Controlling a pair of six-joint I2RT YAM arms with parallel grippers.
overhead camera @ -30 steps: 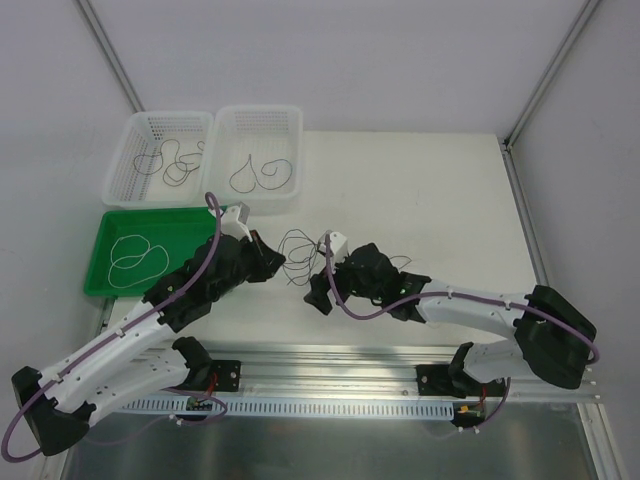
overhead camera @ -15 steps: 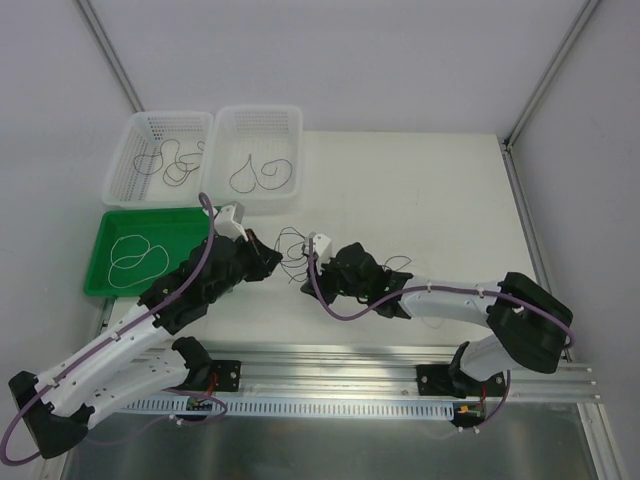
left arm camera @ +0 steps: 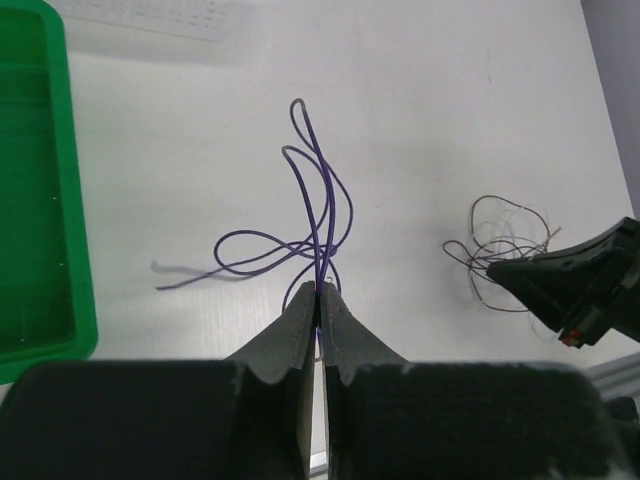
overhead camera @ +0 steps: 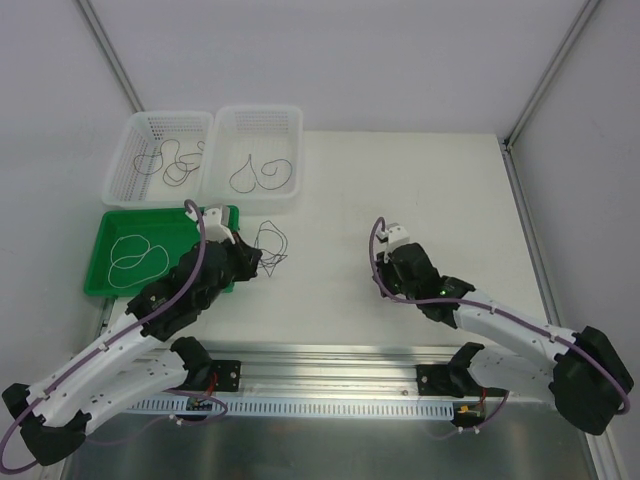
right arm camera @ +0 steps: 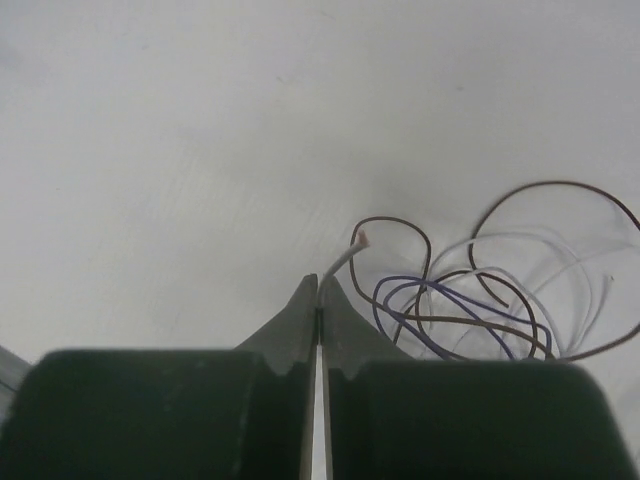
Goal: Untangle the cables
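My left fingers [left arm camera: 295, 335] gripped the purple cable [left arm camera: 318, 200]; my right fingers [right arm camera: 296, 322] pinched a white strand [right arm camera: 342, 262] beside the tangle [right arm camera: 470, 310].

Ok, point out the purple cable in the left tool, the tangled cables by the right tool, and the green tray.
purple cable [left arm camera: 318, 243], left wrist view, where its loops cross.
tangled cables [right arm camera: 450, 300], right wrist view, middle of the tangle.
green tray [overhead camera: 130, 222], top external view, bare floor near far rim.

L gripper [left arm camera: 318, 288] & R gripper [right arm camera: 318, 283] both clamped tight (well apart).
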